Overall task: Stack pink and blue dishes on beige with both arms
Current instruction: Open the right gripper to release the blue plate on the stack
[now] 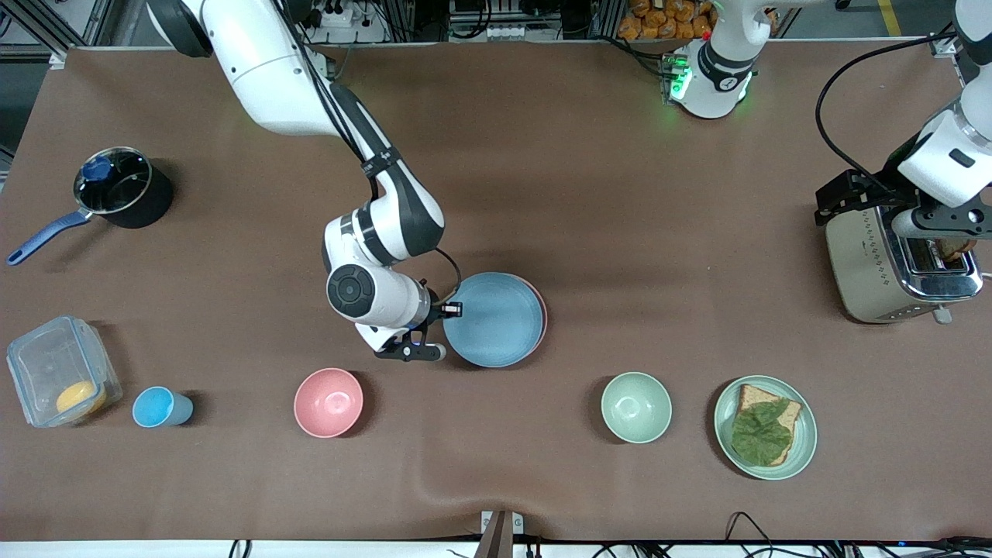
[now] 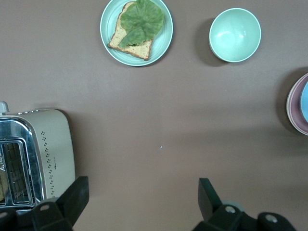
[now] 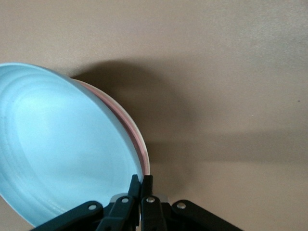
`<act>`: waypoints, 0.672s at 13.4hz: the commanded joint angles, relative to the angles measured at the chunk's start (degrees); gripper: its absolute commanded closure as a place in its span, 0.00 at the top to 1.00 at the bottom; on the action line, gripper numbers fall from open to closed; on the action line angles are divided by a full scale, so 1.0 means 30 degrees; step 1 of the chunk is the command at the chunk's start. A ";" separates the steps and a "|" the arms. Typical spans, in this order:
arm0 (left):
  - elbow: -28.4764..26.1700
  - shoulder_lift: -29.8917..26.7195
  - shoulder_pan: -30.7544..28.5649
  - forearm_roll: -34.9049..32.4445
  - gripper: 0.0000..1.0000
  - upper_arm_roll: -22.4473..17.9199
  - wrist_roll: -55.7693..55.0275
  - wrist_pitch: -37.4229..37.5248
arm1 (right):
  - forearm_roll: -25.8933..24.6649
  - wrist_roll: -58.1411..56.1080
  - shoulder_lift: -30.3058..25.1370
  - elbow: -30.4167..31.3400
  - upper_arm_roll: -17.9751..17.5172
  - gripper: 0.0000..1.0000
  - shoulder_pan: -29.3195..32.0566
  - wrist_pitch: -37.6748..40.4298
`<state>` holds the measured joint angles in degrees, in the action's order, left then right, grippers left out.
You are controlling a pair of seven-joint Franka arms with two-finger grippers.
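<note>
The light blue dish [image 1: 492,319] lies on top of a stack at mid-table, with the pink dish's [image 1: 542,310] rim showing under it. In the left wrist view the beige plate's [image 2: 289,103] rim rings the pink dish [image 2: 298,103] at the bottom. In the right wrist view, pink [image 3: 137,139] and pale rims peek from under the blue dish [image 3: 62,149]. My right gripper [image 1: 434,341] [image 3: 143,182] is shut on the blue dish's rim, at the side toward the right arm's end. My left gripper [image 1: 934,225] [image 2: 142,202] waits open and empty, over the toaster.
A toaster [image 1: 891,267] stands at the left arm's end. Along the front row are a green plate with bread and a leaf [image 1: 806,434], a green bowl [image 1: 635,407], a pink bowl [image 1: 328,401], a blue cup [image 1: 159,407] and a clear container [image 1: 46,364]. A pot [image 1: 116,190] sits farther back.
</note>
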<state>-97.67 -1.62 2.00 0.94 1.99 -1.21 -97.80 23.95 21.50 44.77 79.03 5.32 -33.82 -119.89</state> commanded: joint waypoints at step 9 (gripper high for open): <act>-0.0167 -0.0077 0.0594 0.0010 1.00 -0.0839 0.0434 -0.0067 | 0.0397 -0.0164 -0.0564 -0.2375 0.0044 1.00 0.1920 0.4148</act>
<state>-97.86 -1.39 3.76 0.94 -0.04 -1.19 -97.88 24.39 21.52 44.86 74.12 5.86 -32.20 -113.71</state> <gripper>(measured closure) 0.000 0.062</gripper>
